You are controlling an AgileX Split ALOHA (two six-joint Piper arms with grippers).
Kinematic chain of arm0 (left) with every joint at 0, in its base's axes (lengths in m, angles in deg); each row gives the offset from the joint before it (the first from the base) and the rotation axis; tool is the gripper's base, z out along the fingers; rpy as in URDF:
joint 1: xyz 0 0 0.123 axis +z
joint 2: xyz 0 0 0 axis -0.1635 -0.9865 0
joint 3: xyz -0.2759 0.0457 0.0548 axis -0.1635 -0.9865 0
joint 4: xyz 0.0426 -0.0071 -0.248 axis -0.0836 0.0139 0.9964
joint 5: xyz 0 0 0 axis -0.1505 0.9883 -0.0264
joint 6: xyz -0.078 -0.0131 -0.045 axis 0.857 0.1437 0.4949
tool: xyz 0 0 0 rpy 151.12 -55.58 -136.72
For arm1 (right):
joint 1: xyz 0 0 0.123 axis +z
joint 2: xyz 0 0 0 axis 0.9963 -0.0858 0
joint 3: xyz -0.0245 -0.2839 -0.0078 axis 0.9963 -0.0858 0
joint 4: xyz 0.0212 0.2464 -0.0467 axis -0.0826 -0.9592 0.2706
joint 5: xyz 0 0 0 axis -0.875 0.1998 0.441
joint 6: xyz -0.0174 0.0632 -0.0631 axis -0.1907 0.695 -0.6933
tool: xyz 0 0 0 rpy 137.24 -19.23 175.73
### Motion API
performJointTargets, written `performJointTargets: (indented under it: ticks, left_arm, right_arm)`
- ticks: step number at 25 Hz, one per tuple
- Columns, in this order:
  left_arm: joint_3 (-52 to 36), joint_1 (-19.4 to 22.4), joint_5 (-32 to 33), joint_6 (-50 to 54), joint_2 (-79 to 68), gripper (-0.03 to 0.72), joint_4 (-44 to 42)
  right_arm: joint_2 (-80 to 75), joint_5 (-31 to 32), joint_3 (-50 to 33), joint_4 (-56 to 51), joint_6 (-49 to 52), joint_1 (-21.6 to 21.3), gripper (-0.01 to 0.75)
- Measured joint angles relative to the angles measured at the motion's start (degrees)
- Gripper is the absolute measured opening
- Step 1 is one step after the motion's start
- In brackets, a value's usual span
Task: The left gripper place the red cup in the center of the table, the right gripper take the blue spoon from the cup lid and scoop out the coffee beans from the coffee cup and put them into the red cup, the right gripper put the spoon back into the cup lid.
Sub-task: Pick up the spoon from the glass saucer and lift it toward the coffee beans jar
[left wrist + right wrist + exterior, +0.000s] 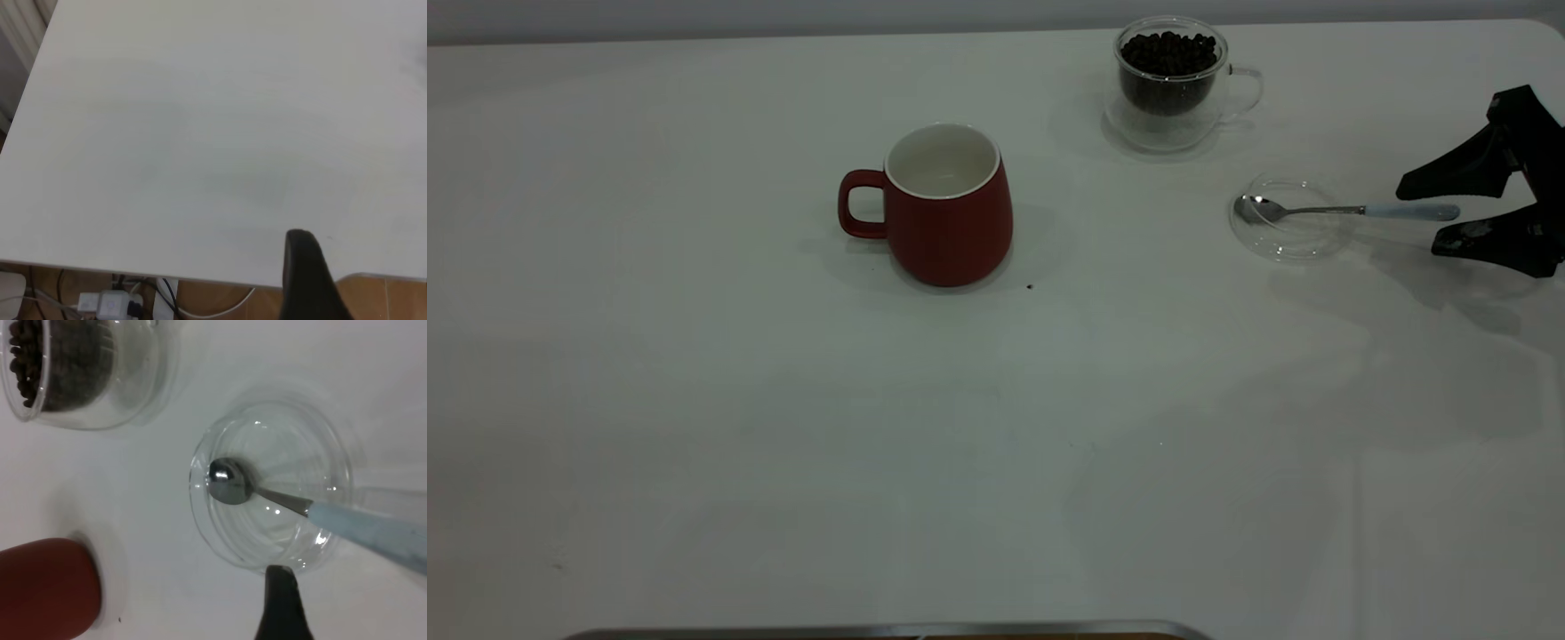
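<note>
red cup (947, 213) placed mid-table; right gripper (1449, 213) spread wide around blue spoon (1352, 211) handle near right edge, next: clamp, lift from cup lid (1285, 222)

Count of what sits on my white table (694, 400): two cups, one lid, one spoon, one heap of beans.

One red cup (947, 213) stands mid-table. Behind it to the right is one coffee cup (1172, 84) holding one heap of coffee beans (1168, 52). Right of the red cup lies one cup lid (1288, 220), bearing one blue spoon (1352, 211). One stray dark speck (1030, 286) sits just beside the red cup.
</note>
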Motion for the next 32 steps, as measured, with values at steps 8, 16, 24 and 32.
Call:
performJointTargets:
  ticks: [8, 16, 24, 32]
  left_arm:
    - [0.0, 0.0, 0.0, 0.0, 0.0, 0.482, 0.0]
    - [0.0, 0.0, 0.0, 0.0, 0.0, 0.482, 0.0]
    - [0.0, 0.0, 0.0, 0.0, 0.0, 0.482, 0.0]
    - [0.0, 0.0, 0.0, 0.0, 0.0, 0.482, 0.0]
  right_arm:
    - [-2.8, 0.9, 3.5, 1.1, -0.9, 0.0, 0.584]
    - [-4.0, 2.1, 4.9, 2.2, -1.1, 0.0, 0.564]
    - [-4.0, 2.2, 5.1, 2.4, -1.6, 0.0, 0.457]
    - [-4.0, 2.3, 5.4, 2.8, -1.9, 0.0, 0.31]
